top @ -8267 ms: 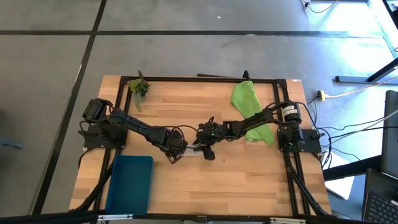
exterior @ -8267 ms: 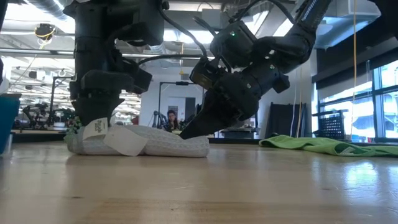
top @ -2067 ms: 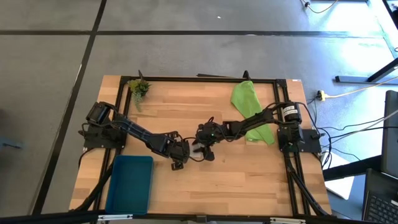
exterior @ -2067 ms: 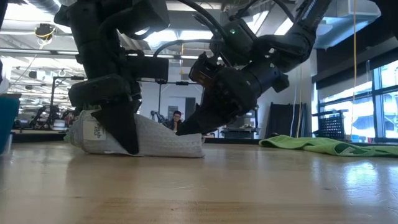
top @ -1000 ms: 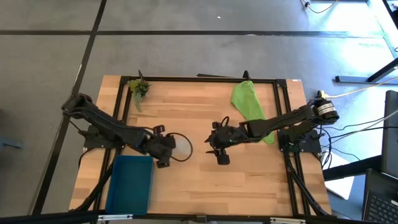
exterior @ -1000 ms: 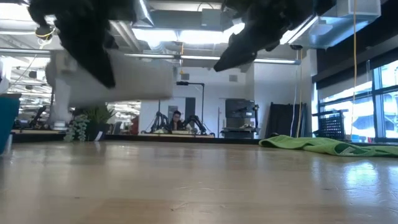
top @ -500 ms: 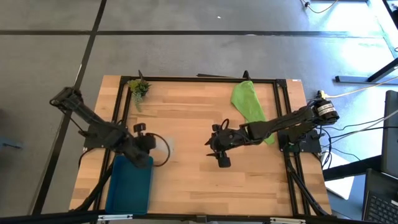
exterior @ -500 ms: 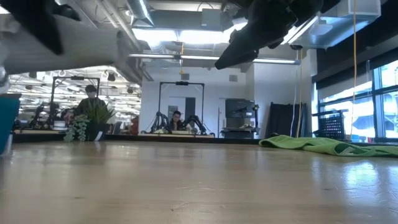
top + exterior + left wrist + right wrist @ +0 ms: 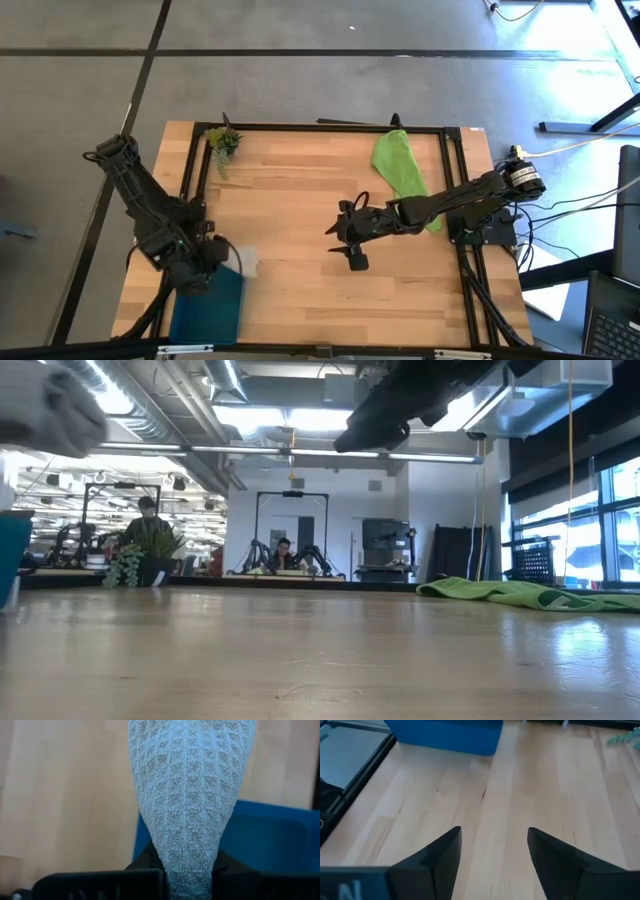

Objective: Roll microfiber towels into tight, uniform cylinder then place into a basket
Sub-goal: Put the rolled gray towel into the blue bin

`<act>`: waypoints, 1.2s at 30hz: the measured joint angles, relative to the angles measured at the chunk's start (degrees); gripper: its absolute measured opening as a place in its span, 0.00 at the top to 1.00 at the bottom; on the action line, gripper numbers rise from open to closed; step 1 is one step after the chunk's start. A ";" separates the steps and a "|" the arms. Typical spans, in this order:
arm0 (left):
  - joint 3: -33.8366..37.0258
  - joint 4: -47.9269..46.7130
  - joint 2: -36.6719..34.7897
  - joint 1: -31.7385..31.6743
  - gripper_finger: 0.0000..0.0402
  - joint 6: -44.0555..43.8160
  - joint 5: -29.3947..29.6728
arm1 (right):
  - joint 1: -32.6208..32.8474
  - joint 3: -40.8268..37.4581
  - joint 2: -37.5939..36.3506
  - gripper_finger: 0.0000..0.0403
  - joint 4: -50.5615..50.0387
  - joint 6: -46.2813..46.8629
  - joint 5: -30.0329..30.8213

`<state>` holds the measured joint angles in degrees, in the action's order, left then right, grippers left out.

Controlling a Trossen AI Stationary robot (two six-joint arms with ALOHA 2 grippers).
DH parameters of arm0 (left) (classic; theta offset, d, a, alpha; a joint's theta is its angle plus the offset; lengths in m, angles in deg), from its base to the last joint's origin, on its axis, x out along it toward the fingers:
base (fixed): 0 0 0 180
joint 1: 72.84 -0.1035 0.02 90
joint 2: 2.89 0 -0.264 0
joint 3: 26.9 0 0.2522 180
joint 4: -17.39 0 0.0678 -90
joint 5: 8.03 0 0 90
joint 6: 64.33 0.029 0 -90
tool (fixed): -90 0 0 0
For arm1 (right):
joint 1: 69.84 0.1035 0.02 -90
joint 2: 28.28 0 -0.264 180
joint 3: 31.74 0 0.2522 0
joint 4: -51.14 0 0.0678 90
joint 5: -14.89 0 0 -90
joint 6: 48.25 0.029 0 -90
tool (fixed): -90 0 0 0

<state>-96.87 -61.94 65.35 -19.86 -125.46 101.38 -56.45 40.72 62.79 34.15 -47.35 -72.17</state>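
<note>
Left arm: folded back, left gripper (image 9: 205, 262) clamped, at the table's near-left corner.
Right arm: stretched toward the middle, right gripper (image 9: 492, 857) raised, fingers spread.

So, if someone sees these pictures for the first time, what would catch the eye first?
Probably the left gripper, shut on the rolled grey towel and holding it in the air at the far end of the teal basket by the table's front left corner. Next, the bright lime green towel lying unrolled at the back right of the table. The right gripper hangs open and empty above the bare wood near the table's middle.
</note>
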 joint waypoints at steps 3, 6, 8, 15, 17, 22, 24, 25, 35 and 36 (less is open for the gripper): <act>0.00 -0.01 0.92 2.29 0.91 -0.31 -0.06 | -0.01 0.00 0.00 0.43 0.85 -0.89 0.02; 0.00 0.01 2.86 3.83 0.91 -0.39 0.04 | -0.01 0.00 0.00 0.43 0.90 -1.24 0.02; 0.00 0.01 4.70 4.46 0.91 -0.39 0.23 | -0.01 0.00 0.00 0.43 0.96 -1.33 0.02; 0.00 -1.08 11.61 6.41 0.91 -2.69 -1.03 | -0.01 0.00 0.00 0.43 1.41 -1.37 0.02; 0.00 -1.55 13.03 7.24 0.91 -4.15 -2.08 | -0.01 0.00 0.00 0.43 1.88 -1.37 0.02; -0.02 -5.56 13.40 10.25 0.91 -9.98 -2.39 | -0.01 0.00 0.00 0.43 2.35 -1.37 0.04; -0.02 -8.04 13.09 11.55 0.91 -13.67 -3.25 | -0.01 0.00 0.00 0.43 2.31 -1.37 0.04; -0.02 -8.87 13.08 12.21 0.91 -15.10 -3.72 | -0.01 0.00 0.00 0.43 2.32 -1.37 0.04; -0.02 -7.27 13.17 14.17 0.91 -15.16 1.06 | -0.01 0.00 0.00 0.43 2.97 -1.41 0.04; 0.01 -7.07 13.17 14.17 0.91 -15.10 1.06 | -0.01 0.00 0.02 0.43 2.97 -1.41 0.04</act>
<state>-96.86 -69.01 78.51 -5.69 -140.56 102.44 -56.46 40.72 62.81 37.13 -48.76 -72.13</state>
